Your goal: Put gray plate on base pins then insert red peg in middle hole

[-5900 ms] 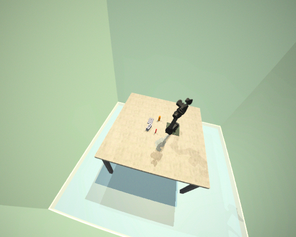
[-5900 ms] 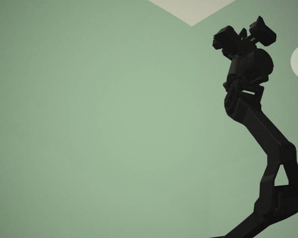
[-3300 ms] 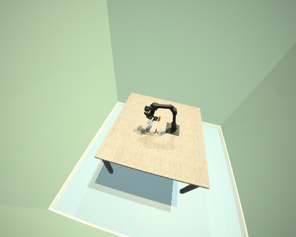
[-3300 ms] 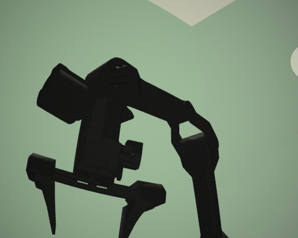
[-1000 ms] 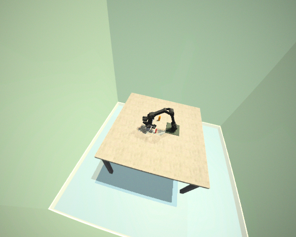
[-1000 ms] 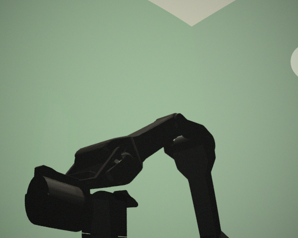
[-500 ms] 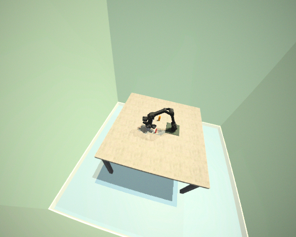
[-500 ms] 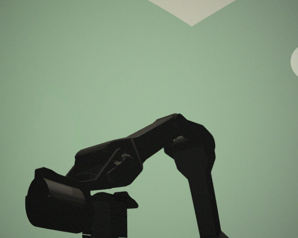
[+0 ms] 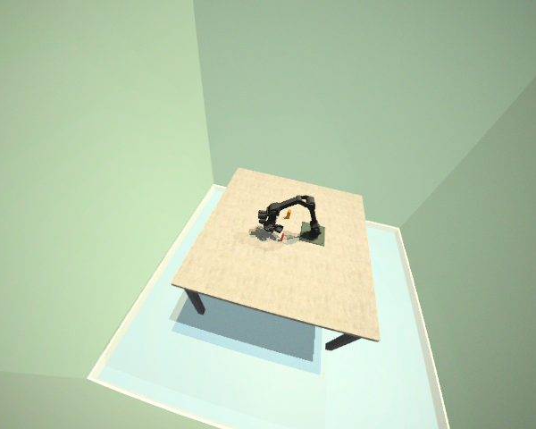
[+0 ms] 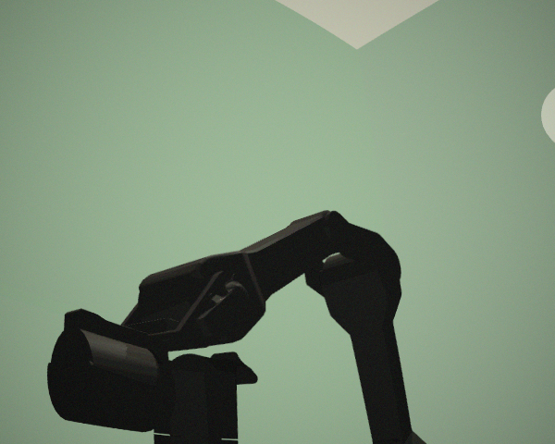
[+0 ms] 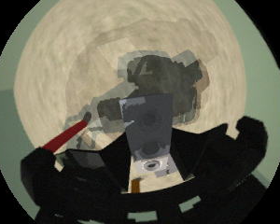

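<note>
Because plate (image 11: 148, 112) must seat first, gripper (image 9: 274, 228) (image 11: 146, 129) pinches its sides, likely keeping holes free for pins; peg (image 9: 281, 237) (image 11: 65, 135) waits on worktop (image 9: 268, 277) (image 11: 47, 75), between gripper and right edge, well in from near edge.

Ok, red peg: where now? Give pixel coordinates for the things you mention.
Wrist view, left side: the red peg (image 9: 282, 237) (image 11: 65, 135) shows beyond the left-hand finger, left of the gray plate (image 11: 148, 114).

The black six-joint arm (image 9: 298, 199) (image 10: 287, 260) arches up and over from behind the parallel-jaw gripper (image 11: 154, 161), whose fingers stand partly apart, closed on something between them.
</note>
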{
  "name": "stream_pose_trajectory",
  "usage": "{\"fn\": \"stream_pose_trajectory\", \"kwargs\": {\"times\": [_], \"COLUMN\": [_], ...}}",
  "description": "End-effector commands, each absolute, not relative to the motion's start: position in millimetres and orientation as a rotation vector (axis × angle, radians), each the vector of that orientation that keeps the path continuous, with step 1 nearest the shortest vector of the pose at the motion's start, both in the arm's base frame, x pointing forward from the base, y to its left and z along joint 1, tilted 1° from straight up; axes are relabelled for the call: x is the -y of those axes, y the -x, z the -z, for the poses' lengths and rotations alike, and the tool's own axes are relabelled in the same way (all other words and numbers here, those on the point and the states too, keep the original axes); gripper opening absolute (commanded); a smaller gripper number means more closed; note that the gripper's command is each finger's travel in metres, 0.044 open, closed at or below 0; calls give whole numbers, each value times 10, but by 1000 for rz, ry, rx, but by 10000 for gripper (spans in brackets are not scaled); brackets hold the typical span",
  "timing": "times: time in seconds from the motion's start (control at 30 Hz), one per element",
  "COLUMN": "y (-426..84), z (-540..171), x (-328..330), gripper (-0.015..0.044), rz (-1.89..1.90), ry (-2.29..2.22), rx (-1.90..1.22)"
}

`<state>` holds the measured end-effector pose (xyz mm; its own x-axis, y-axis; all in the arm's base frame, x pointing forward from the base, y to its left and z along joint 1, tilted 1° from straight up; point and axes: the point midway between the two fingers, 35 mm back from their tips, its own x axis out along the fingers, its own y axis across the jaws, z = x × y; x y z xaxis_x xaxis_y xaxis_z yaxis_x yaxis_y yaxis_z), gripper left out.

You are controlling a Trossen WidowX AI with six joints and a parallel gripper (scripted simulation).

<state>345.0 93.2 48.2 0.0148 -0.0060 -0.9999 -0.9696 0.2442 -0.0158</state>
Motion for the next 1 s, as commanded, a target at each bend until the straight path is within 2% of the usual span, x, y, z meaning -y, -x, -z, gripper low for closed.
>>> {"fn": "stream_pose_trajectory", "kwargs": {"times": [0.0, 0.97], "y": [-3503, -3462], "z": [-638, -1555], "x": [-959, -981], "gripper": [0, 0], "rz": [-1004, -1004], "ry": [1030, 1029], "rx": [-1293, -1293]}}
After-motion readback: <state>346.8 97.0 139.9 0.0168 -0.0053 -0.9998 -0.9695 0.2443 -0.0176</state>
